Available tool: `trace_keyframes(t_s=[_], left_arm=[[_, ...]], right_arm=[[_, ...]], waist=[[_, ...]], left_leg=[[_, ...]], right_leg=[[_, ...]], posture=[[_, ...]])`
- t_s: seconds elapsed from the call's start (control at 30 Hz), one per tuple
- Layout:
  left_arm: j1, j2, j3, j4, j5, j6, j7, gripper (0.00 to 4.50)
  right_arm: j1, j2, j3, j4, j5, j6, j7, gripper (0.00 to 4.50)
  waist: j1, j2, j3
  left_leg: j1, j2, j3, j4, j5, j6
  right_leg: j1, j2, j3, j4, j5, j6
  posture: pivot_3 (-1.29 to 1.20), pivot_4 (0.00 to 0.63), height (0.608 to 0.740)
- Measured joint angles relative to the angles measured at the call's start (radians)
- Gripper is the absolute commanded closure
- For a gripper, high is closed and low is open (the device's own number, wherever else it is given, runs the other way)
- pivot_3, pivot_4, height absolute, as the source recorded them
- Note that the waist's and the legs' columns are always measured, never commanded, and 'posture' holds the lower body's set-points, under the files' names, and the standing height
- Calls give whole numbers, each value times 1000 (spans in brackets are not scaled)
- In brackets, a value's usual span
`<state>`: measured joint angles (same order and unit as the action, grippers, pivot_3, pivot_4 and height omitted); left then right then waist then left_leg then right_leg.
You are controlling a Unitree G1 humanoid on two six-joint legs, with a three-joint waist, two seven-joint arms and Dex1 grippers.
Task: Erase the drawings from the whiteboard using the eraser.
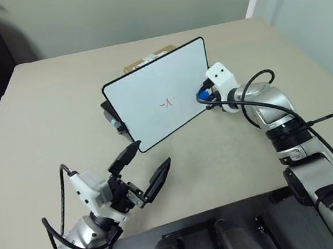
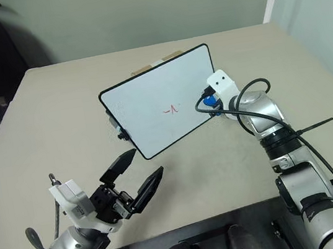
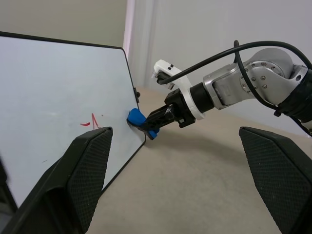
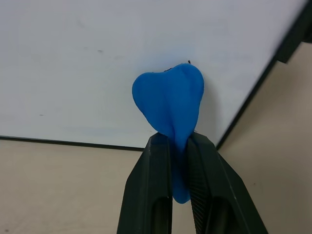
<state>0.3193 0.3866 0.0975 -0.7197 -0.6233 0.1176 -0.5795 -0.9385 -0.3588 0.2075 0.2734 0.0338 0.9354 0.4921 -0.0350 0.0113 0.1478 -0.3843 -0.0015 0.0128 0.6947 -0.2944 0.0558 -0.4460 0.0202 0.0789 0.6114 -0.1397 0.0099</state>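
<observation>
Blue eraser (image 4: 170, 109) sits pinched between the closed fingers of your right tool (image 3: 155, 126), its tip pressed against the whiteboard (image 1: 150, 95) near the board's right edge. You can see the board propped up at a tilt on the beige counter (image 1: 58, 115), with a cardboard box (image 1: 144, 60) behind it. Red drawings (image 1: 167, 103) remain near the board's middle, left of the eraser and apart from it. Your left tool (image 1: 147, 165) hovers over the counter's near side, fingers spread wide, holding nothing.
</observation>
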Motion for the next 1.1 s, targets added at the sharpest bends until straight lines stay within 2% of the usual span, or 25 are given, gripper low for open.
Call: trace_keyframes(t_s=[0.17, 0.37, 0.8, 1.1], left_arm=[[7, -3, 0, 0, 0, -1, 0, 0], [17, -7, -1, -1, 0, -1, 0, 0], [55, -15, -4, -28, 2, -3, 12, 0], [62, -12, 6, -29, -2, -5, 13, 0]], right_arm=[[-1, 24, 4, -24, 1, 13, 0, 4195], [-4, 113, 48, -138, 11, 33, 19, 4195], [-40, 237, 125, -193, 27, 58, 53, 4195], [-39, 256, 154, -206, 39, 68, 59, 4195]], waist=[[-5, 0, 0], [-16, 0, 0], [-18, 0, 0], [-18, 0, 0]], left_leg=[[0, 0, 0, -3, 1, -2], [0, 1, 0, -6, 2, -4], [0, 3, 0, -10, 5, -8], [0, 4, 0, -11, 5, -9]], right_leg=[[-1, 0, 0, -1, -1, 0], [-2, 2, 0, 0, -1, -2], [-5, 4, 0, 0, 0, -6], [-5, 4, 0, 0, 0, -7]], posture=[[0, 150, 740], [0, 150, 740], [0, 150, 740], [0, 150, 740]])
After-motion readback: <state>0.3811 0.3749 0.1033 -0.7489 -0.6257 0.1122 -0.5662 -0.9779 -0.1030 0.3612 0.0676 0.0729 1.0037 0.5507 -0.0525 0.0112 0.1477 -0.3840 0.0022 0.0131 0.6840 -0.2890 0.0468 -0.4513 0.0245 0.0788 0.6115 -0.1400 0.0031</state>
